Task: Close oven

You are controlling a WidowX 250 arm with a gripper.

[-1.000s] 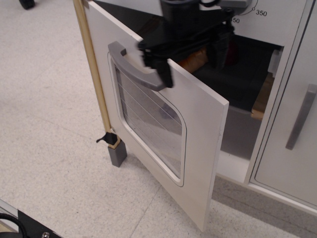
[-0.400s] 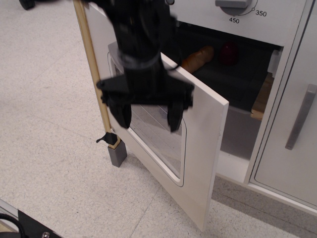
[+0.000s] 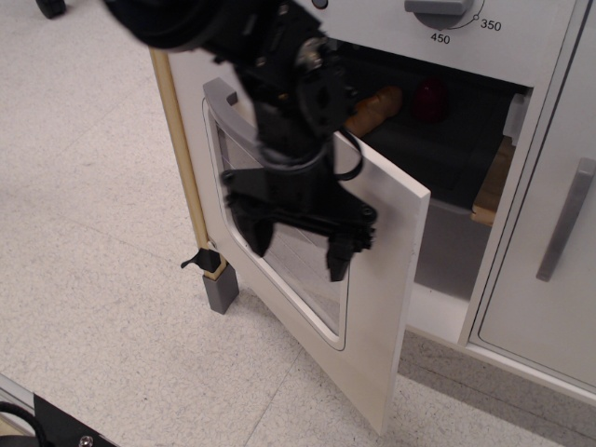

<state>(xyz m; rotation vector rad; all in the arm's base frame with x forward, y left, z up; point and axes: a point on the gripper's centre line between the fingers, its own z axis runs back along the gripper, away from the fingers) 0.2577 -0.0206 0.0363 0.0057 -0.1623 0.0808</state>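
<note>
The white-grey toy oven stands with its door swung wide open toward me. The door has a rounded clear window with thin wire lines and a curved grey handle, partly hidden by my arm. The temperature dial shows at the top edge. My black gripper hangs open and empty in front of the door's outer face, over the window. I cannot tell if the fingers touch the door. Inside the oven lie a brown bread-like toy and a dark red toy.
A plain cupboard door with a straight bar handle stands to the right of the oven. A wooden post with a grey foot stands left of the oven door. Speckled floor spreads left and front.
My gripper has moved from above the door's top edge, down and out in front of the door's outer face, then slightly right and lower. The door has stayed open at the same angle.
</note>
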